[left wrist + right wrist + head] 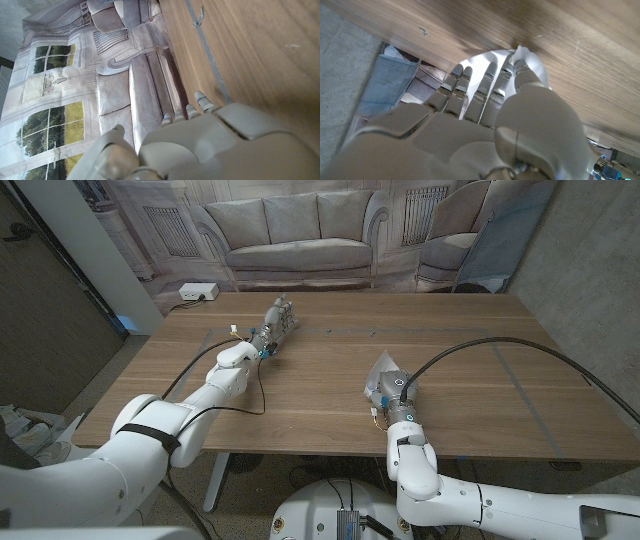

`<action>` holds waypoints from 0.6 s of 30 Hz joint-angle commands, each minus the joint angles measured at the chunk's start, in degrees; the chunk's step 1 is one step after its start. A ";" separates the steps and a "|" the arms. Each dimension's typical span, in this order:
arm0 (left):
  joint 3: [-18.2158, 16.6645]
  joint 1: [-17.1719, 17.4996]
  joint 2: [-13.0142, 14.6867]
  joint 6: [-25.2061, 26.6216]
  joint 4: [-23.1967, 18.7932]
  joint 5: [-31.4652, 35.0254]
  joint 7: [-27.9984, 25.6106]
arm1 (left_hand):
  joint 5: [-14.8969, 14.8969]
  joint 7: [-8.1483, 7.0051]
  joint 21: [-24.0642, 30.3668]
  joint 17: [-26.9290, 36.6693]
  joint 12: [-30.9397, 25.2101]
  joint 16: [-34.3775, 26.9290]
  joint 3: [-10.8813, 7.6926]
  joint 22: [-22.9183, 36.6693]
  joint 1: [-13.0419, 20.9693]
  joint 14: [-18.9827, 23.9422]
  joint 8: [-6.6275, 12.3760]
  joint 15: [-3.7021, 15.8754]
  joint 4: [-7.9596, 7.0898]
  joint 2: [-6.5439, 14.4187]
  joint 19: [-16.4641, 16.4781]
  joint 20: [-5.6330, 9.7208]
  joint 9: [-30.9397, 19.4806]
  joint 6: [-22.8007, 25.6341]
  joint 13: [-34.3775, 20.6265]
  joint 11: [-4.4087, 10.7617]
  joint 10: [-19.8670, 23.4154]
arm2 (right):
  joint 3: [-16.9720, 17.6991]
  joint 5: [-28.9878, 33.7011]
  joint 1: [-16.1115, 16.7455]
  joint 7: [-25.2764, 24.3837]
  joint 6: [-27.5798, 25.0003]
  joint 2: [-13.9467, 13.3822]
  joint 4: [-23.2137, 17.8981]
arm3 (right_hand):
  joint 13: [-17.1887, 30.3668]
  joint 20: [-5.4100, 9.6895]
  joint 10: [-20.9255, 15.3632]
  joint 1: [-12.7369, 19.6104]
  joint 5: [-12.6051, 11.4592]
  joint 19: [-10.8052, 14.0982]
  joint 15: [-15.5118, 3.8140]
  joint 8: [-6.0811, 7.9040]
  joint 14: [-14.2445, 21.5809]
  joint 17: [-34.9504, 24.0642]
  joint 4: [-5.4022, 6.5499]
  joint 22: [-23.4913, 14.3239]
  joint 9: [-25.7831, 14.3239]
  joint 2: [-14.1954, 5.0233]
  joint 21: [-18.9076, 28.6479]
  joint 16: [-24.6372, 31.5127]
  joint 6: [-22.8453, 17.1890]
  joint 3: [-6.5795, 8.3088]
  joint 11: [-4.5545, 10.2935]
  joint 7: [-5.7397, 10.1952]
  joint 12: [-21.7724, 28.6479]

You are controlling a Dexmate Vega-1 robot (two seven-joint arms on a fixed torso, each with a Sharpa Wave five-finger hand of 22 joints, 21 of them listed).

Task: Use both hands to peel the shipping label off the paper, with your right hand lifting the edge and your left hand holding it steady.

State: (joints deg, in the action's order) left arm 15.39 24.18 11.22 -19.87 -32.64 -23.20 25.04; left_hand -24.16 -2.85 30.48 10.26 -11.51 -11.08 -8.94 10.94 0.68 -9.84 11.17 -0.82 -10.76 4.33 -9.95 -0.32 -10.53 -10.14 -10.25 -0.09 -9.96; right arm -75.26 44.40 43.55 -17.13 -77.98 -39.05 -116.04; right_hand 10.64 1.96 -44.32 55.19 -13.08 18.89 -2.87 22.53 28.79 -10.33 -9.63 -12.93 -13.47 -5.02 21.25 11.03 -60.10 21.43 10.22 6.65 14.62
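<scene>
Paper (381, 366) with the shipping label sits mid-bench under your right hand (386, 385), a white corner showing past the fingers. In the right wrist view, the fingers (485, 95) lie close together over the white sheet (535, 67), tips at its edge, likely so you can work that edge up; whether they pinch it yet I cannot tell. Your left hand (279, 318) is well apart, near the far side of the wooden bench (480, 350), fingers open and holding nothing, so it steadies nothing for now. It needs to come over before you peel. No writing or brand can be read on the sheet.
</scene>
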 commanded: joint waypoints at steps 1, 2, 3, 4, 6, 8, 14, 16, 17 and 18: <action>0.24 0.46 -0.11 0.34 -0.69 0.00 0.08 | -0.41 -0.27 -0.34 0.29 0.09 0.20 0.42 0.14 -0.24 -4.46 -0.12 -0.31 0.02 5.27 -4.33 -0.35 -0.26 -8.31 -0.31 -0.16 -6.02 | 2.05 5.96 3.82 -11.57 1.83 2.16 4.39 | 0.23 1.38 -0.80 1.24 0.22 -0.10 -10.23 0.57 0.67 -0.43 0.53 -0.20 -0.53 -0.44 0.60 0.41 0.07 -0.26 0.50 -0.21 0.31; 0.26 0.68 -0.06 0.36 -1.07 0.05 -0.24 | -0.41 -0.23 -0.34 0.29 0.09 0.20 0.43 0.15 -0.24 -4.47 -0.12 -0.32 0.02 5.28 -4.33 -0.37 -0.26 -8.32 -0.31 -0.17 -6.02 | 2.31 6.83 4.27 -13.08 2.00 2.65 5.24 | 0.24 1.51 -0.80 1.34 0.24 -0.20 -10.25 0.59 0.70 -0.46 0.57 -0.21 -0.64 -0.56 0.59 0.44 0.23 -0.33 0.62 -0.15 0.26; 0.17 0.55 -0.15 0.25 -0.68 -0.12 0.03 | -0.41 -0.24 -0.36 0.29 0.10 0.20 0.43 0.15 -0.24 -4.49 -0.13 -0.32 0.02 5.28 -4.34 -0.38 -0.26 -8.33 -0.31 -0.15 -6.04 | 2.50 7.58 4.60 -14.17 2.34 2.86 5.75 | 0.26 1.62 -0.77 1.45 0.26 -0.28 -10.26 0.65 0.68 -0.49 0.60 -0.22 -0.76 -0.63 0.59 0.45 0.35 -0.43 0.72 -0.08 0.20; 0.11 0.62 -0.15 0.42 -0.79 -0.27 0.18 | -0.41 -0.23 -0.36 0.29 0.09 0.19 0.44 0.15 -0.24 -4.47 -0.12 -0.34 0.02 5.28 -4.34 -0.38 -0.26 -8.32 -0.31 -0.15 -6.02 | 2.77 8.21 4.93 -15.18 2.82 3.01 6.21 | 0.27 1.84 -0.93 1.50 0.28 -0.40 -10.26 0.67 0.70 -0.52 0.66 -0.23 -0.86 -0.73 0.58 0.48 0.48 -0.51 0.72 -0.02 0.23; 0.24 0.94 -0.04 0.44 -1.29 -0.08 -0.20 | -0.41 -0.24 -0.38 0.29 0.10 0.19 0.45 0.15 -0.25 -4.48 -0.12 -0.33 0.02 5.29 -4.35 -0.41 -0.26 -8.31 -0.31 -0.14 -6.03 | 3.27 9.39 5.53 -16.64 3.44 3.31 6.73 | 0.31 2.30 -1.10 1.76 0.31 -0.13 -10.43 0.86 0.87 -0.62 0.81 -0.26 -1.15 -1.15 0.76 0.60 0.63 -0.67 0.85 0.17 0.19; 0.06 0.76 -0.21 0.31 -0.61 -0.41 0.32 | -0.41 -0.23 -0.38 0.29 0.08 0.18 0.45 0.15 -0.25 -4.45 -0.11 -0.33 0.02 5.29 -4.33 -0.39 -0.26 -8.29 -0.31 -0.16 -6.01 | 3.28 10.51 5.62 -16.49 3.59 3.26 6.71 | 0.34 2.66 -1.29 1.91 0.32 0.08 -10.48 1.01 0.99 -0.67 0.87 -0.28 -1.36 -1.29 0.90 0.67 0.73 -0.83 0.91 0.15 0.18; 0.03 0.75 -0.29 -0.05 -0.19 -0.43 0.55 | -0.41 -0.22 -0.44 0.29 0.11 0.17 0.47 0.15 -0.25 -4.46 -0.12 -0.34 0.02 5.31 -4.38 -0.40 -0.26 -8.32 -0.31 -0.18 -6.09 | 4.63 12.60 6.70 -17.00 4.81 3.55 7.08 | 0.39 2.93 -1.55 2.20 0.28 0.35 -10.58 1.43 1.27 -0.76 0.94 -0.32 -1.73 -1.50 1.13 0.78 0.55 -1.12 0.99 0.44 0.14; 0.09 0.65 -0.39 -0.43 0.09 -0.31 0.52 | -0.41 -0.21 -0.44 0.29 0.11 0.19 0.47 0.15 -0.24 -4.50 -0.12 -0.33 0.02 5.31 -4.36 -0.40 -0.26 -8.32 -0.31 -0.15 -6.10 | 4.85 13.33 6.91 -16.43 4.81 3.47 6.81 | 0.40 2.96 -1.61 2.24 0.28 0.35 -10.56 1.50 1.31 -0.77 0.95 -0.33 -1.80 -1.49 1.16 0.80 0.55 -1.21 1.00 0.46 0.13; 0.06 0.54 -0.50 -0.49 0.36 -0.41 0.85 | -0.41 -0.21 -0.45 0.29 0.12 0.19 0.48 0.15 -0.24 -4.50 -0.12 -0.34 0.02 5.31 -4.36 -0.40 -0.26 -8.33 -0.31 -0.12 -6.11 | 5.29 13.27 7.21 -16.43 5.26 3.43 6.55 | 0.41 2.95 -1.67 2.26 0.27 0.38 -10.56 1.52 1.33 -0.77 0.96 -0.33 -1.86 -1.48 1.20 0.80 0.65 -1.28 1.00 0.54 0.13; 0.11 0.63 -0.54 -0.58 0.22 -0.42 1.13 | -0.42 -0.21 -0.45 0.29 0.11 0.19 0.48 0.15 -0.24 -4.52 -0.13 -0.33 0.02 5.32 -4.36 -0.40 -0.26 -8.35 -0.31 -0.11 -6.10 | 5.67 13.26 7.43 -16.28 5.62 3.38 6.28 | 0.42 3.04 -1.74 2.35 0.25 0.36 -10.58 1.60 1.36 -0.78 0.96 -0.35 -1.97 -1.49 1.22 0.80 0.72 -1.37 1.01 0.54 0.11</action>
State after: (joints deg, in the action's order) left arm 15.51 24.79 11.05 -19.61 -33.06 -23.42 25.23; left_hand -24.16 -2.85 30.08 10.26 -11.51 -11.08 -8.70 10.94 0.68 -9.84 11.17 -0.81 -10.51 4.33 -9.95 -0.32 -10.53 -10.14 -10.25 -0.09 -9.96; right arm -72.00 54.07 48.69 -31.43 -74.48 -36.12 -110.14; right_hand 10.82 2.26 -45.40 57.00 -13.07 18.58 -2.66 23.76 29.61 -10.82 -8.69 -13.18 -15.04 -6.37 22.09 11.47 -59.34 20.46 11.09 6.58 14.61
